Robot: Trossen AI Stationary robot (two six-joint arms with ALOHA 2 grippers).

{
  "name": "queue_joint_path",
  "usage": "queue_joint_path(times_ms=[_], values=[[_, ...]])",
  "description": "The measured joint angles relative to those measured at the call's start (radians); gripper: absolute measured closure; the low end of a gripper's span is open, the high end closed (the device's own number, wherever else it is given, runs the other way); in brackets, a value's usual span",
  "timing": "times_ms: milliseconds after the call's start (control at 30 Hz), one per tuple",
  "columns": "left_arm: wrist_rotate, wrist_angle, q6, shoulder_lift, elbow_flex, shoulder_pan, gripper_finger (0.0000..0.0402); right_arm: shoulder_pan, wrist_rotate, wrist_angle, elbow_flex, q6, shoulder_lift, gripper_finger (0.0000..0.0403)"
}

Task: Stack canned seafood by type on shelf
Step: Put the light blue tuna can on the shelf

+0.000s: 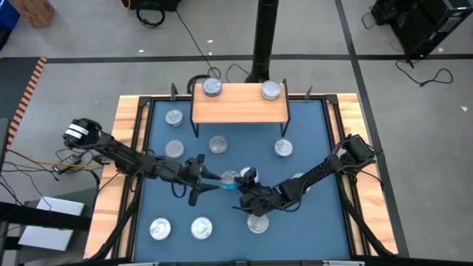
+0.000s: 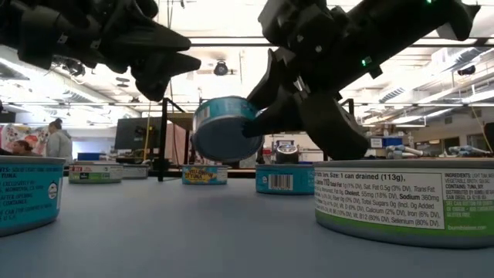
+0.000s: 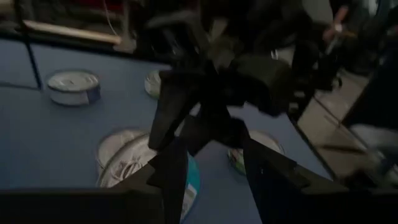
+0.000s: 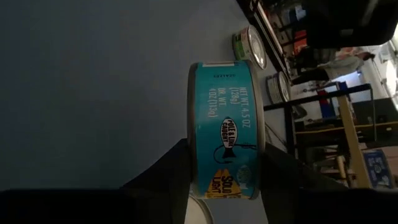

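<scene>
Gripping teal tin [image 4: 227,140] on edge, right claw [image 1: 238,179]; tin off mat.

This is a robotics lab or workshop: a bare grey floor [image 1: 414,148] with loose black cables [image 1: 425,74], strip ceiling lights [image 2: 432,108] over an open hall, monitors [image 2: 131,133] and benches behind the desk [image 1: 126,214], and a person [image 2: 58,143] standing at nine o'clock.
</scene>
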Motion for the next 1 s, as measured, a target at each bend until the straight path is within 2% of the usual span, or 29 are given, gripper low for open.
queue_joint_path(times_ms=[133, 300, 667, 1000], values=[[-0.002, 0.082, -0.009, -0.044, -0.053, 0.021, 0.0240, -0.006, 0.025, -0.010, 0.002, -0.052, -0.002, 0.0249], [-0.003, 0.080, -0.013, -0.101, -0.104, 0.057, 0.0240, -0.024, 0.035, -0.060, 0.043, -0.098, -0.002, 0.0249], [0.009, 0.081, 0.011, -0.126, -0.116, 0.086, 0.0240, -0.083, 0.058, -0.205, 0.175, -0.264, -0.015, 0.0249], [-0.003, 0.102, 0.038, -0.125, -0.116, 0.087, 0.0240, -0.134, 0.125, -0.215, 0.177, -0.411, -0.161, 0.0249]])
